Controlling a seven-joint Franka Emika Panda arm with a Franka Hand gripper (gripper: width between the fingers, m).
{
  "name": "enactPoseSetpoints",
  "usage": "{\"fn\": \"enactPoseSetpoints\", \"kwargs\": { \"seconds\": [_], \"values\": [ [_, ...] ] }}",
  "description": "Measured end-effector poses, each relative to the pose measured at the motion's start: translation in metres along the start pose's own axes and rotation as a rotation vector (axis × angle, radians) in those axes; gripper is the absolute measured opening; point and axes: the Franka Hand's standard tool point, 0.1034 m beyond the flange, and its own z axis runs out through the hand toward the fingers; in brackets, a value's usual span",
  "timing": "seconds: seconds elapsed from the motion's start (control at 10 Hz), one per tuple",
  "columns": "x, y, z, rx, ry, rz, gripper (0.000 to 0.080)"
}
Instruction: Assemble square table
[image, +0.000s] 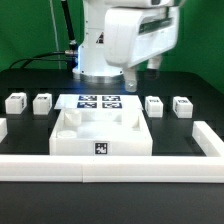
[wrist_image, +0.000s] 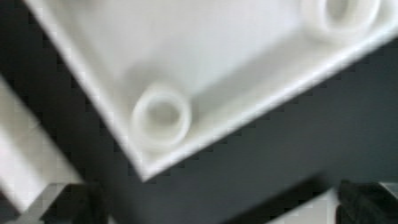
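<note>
- Slab (image: 100, 128): white and square, lying flat with its rimmed face up at lower centre of the exterior view. A black-and-white tag (image: 101, 149) sits on its near side wall.
- Sockets: the wrist view shows one corner of the slab, blurred, with a round socket (wrist_image: 160, 115) near that corner and a second socket (wrist_image: 338, 12) further along the edge.
- Leg blocks: four small white tagged blocks in a row behind the slab and apart from it. Two are at the exterior view's left (image: 15, 101) (image: 42, 102) and two at its right (image: 154, 105) (image: 182, 105).
- Gripper (wrist_image: 210, 207): it hangs from the arm (image: 130, 35) at upper centre of the exterior view, above the slab's near right corner and not touching it. In the wrist view the fingertips (wrist_image: 54, 205) stand wide apart with nothing between them, and the slab corner lies below them.
- Marker board (image: 100, 101): flat, just behind the slab, between the two pairs of leg blocks.
- Border wall (image: 110, 166): long, low and white, running across the lower frame in front of the slab and turning back at both ends.
- Table (image: 190, 125): black surface under everything.
</note>
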Motion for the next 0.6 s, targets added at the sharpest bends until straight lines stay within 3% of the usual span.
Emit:
{"fn": "enactPoseSetpoints", "kwargs": {
  "seconds": [0.3,0.6],
  "values": [
    [-0.042,-0.024,0.033,0.013,0.006,-0.276,0.065],
    [-0.069,-0.04,0.077,0.032,0.024,-0.455,0.065]
  ]
}}
